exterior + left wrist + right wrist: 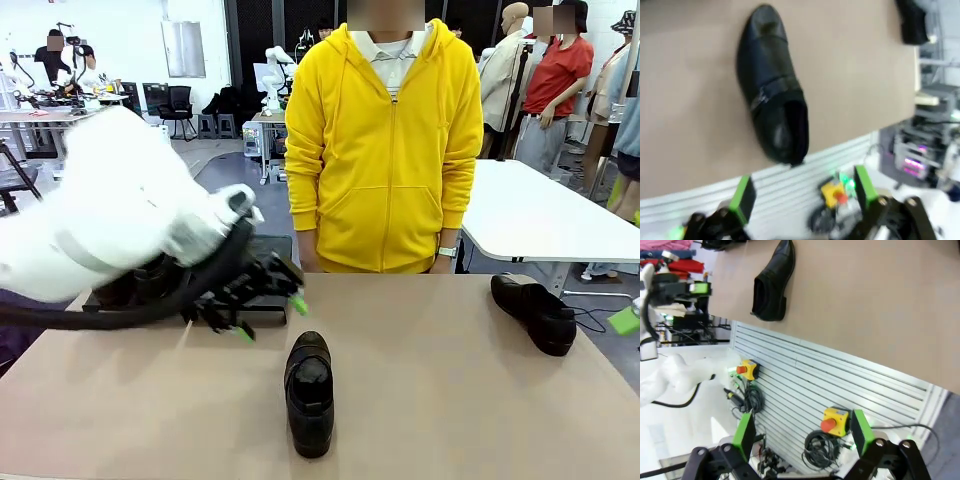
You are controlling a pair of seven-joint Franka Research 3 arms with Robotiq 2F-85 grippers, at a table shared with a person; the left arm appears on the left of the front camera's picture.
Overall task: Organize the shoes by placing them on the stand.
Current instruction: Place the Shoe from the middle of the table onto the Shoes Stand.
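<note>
Left hand [272, 319] gaping near centre shoe [310, 393]; second shoe [535, 313] far right

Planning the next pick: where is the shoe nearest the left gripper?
In the front view the shoe lies on the table, centre and near the robot's edge, just right of the open left gripper.

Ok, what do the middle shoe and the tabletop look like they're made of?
Middle shoe: looks like smooth black leather or a leather-like synthetic, semi-gloss; light glints off the toe. Tabletop: matte beige, probably laminate board; flat, even, no glare.
</note>
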